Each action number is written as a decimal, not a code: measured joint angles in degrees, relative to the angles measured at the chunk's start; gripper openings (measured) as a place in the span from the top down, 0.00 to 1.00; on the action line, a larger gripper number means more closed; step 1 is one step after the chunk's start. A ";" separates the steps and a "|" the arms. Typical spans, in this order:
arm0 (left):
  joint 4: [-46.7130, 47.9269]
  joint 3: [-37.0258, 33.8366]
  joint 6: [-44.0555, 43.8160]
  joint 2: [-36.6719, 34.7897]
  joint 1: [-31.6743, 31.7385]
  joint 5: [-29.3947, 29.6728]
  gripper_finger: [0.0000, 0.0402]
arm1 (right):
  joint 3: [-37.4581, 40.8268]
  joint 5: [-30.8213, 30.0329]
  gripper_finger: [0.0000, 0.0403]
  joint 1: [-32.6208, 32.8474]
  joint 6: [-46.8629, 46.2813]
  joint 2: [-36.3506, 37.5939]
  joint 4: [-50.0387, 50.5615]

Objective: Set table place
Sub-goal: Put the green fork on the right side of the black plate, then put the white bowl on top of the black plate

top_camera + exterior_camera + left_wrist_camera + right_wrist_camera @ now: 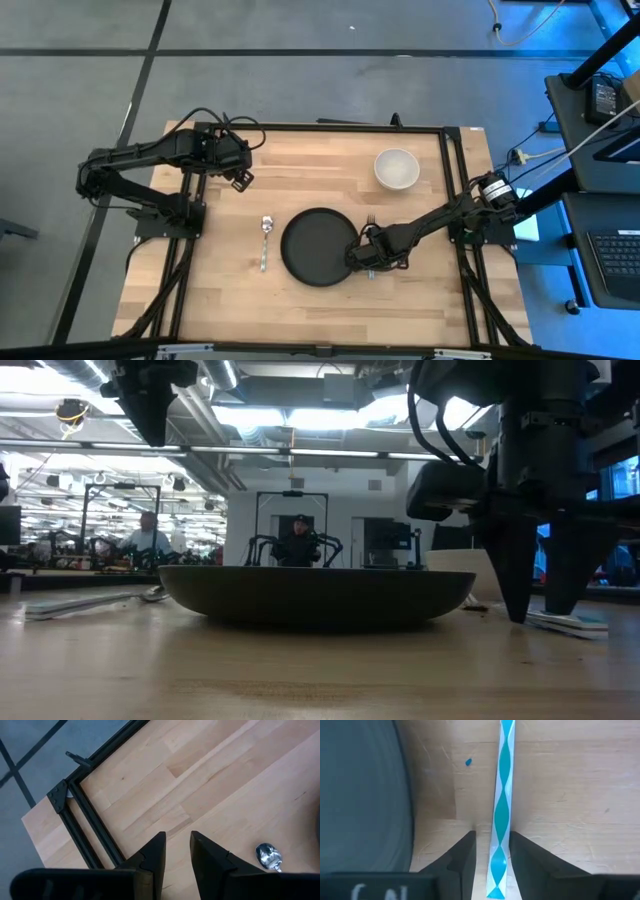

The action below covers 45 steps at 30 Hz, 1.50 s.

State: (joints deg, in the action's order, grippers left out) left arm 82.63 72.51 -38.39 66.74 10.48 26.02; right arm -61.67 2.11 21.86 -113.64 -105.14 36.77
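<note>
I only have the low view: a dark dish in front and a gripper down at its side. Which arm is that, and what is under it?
Observer: It is the right gripper, beside the black plate on the side toward the right arm's base.
Operator: Is it holding anything?
Observer: No. Its wrist camera shows the open fingers straddling a teal-and-white patterned handle lying flat on the table.
Operator: Where is the other arm?
Observer: The left gripper is open and hangs above the far left part of the table, away from the dishes.
Operator: What else is set?
Observer: A spoon lies on the plate's other side; a white bowl sits farther back.
</note>
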 joint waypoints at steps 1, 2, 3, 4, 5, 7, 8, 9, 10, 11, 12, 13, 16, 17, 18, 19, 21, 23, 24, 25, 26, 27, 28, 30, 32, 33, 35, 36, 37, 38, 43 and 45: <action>-0.02 -0.02 0.00 -0.02 0.00 0.00 0.79 | -0.20 0.18 0.71 -0.03 0.07 -0.01 0.29; 0.00 0.00 0.00 -0.01 0.00 0.00 0.79 | -0.47 0.27 0.71 -0.03 0.10 -0.05 0.67; -0.01 0.00 0.00 -0.01 0.00 0.00 0.79 | -0.80 0.49 0.71 0.01 0.12 -0.09 1.18; -0.01 0.00 0.02 0.00 0.00 0.00 0.79 | -1.13 0.60 0.71 0.02 0.14 -0.09 1.62; 0.00 -0.01 0.02 -0.01 0.00 0.00 0.79 | -1.44 0.61 0.71 0.04 0.14 -0.09 1.95; -0.01 -0.01 0.02 -0.01 0.00 0.00 0.79 | -1.78 0.61 0.71 0.05 0.17 -0.09 2.87; 0.00 0.00 0.02 0.00 0.00 0.00 0.79 | -1.91 0.61 0.71 0.03 0.19 -0.09 3.54; 0.00 0.00 0.02 -0.02 -0.02 0.00 0.79 | -2.17 0.65 0.71 0.03 0.19 -0.09 4.49; 0.00 0.00 0.02 -0.02 -0.02 0.00 0.79 | -2.49 0.75 0.71 0.01 0.19 -0.09 5.40; 0.00 0.00 0.02 0.00 -0.02 0.00 0.79 | -2.89 0.94 0.71 0.01 0.21 -0.09 6.08; 0.00 -0.01 0.02 -0.02 -0.02 0.00 0.79 | -3.27 1.02 0.71 0.01 0.23 -0.09 6.65; 0.00 -0.02 0.02 0.00 -0.02 0.00 0.79 | -3.71 1.01 0.71 0.01 0.23 -0.09 7.34; 0.00 0.00 0.04 -0.02 -0.02 0.00 0.79 | -5.28 1.00 0.71 0.01 0.52 -0.06 8.84; 0.00 0.00 0.04 -0.01 -0.02 0.00 0.79 | -5.85 1.02 0.71 0.01 0.98 -0.02 9.36; 0.00 0.00 0.05 0.00 -0.02 0.00 0.79 | -6.38 1.02 0.71 0.01 1.44 -0.02 9.75; 0.00 -0.02 0.07 0.00 -0.02 0.00 0.79 | -7.01 1.02 0.71 0.01 1.70 -0.02 10.19; 0.00 -0.01 0.07 -0.02 -0.02 0.00 0.79 | -8.49 1.02 0.71 0.01 2.20 0.00 11.23; 0.00 0.00 0.07 -0.01 -0.02 0.00 0.79 | -10.31 1.02 0.71 0.01 2.94 0.02 13.10; 0.00 0.00 0.07 0.00 -0.02 0.00 0.79 | -11.45 1.02 0.71 0.01 3.12 0.02 14.34; 0.00 -0.01 0.07 0.00 -0.02 0.00 0.79 | -12.77 1.03 0.71 0.01 3.18 0.02 15.78; 0.00 0.00 0.07 0.00 -0.02 0.00 0.79 | -14.11 1.04 0.71 0.01 3.20 0.02 17.23; 0.00 -0.02 0.07 0.00 -0.02 -0.02 0.79 | -15.60 1.02 0.71 0.01 3.23 0.02 18.99; 0.01 0.00 0.07 0.00 -0.02 -0.02 0.79 | -17.23 1.00 0.71 0.01 3.33 0.02 21.00; 0.02 -0.01 0.07 0.00 -0.02 -0.02 0.79 | -20.57 0.77 0.71 -0.13 3.64 0.04 25.65; 0.02 -0.02 0.09 0.00 -0.02 -0.02 0.79 | -24.05 0.62 0.71 -0.39 5.12 0.04 31.33; 0.02 0.00 0.09 0.00 -0.02 -0.02 0.79 | -25.95 0.60 0.71 -0.68 6.36 0.04 34.62; 0.14 0.00 0.11 -0.02 -0.02 -0.14 0.79 | -29.93 -0.25 0.71 -1.29 8.54 0.07 42.05; 0.29 0.00 0.24 0.00 -0.02 -0.26 0.79 | -31.87 -1.39 0.71 -1.65 9.54 0.09 45.92; 0.39 -0.02 0.85 -0.01 -0.02 -0.28 0.79 | -33.87 -2.99 0.71 -1.97 10.86 0.09 50.02; 0.39 -0.01 1.70 -0.01 -0.02 -0.30 0.79 | -35.72 -5.02 0.71 -2.37 12.23 0.09 53.42; 0.48 0.00 3.13 -0.04 0.00 -0.42 0.79 | -38.26 -15.34 0.71 -5.99 24.17 3.58 52.91; 0.48 -0.02 3.14 0.00 0.00 -0.71 0.79 | -38.01 -16.97 0.71 -8.24 27.60 4.66 53.35</action>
State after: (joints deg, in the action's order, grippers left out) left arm 83.11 72.49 -35.25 66.74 10.48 25.31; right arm -99.68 -14.85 13.62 -86.04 -100.48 90.11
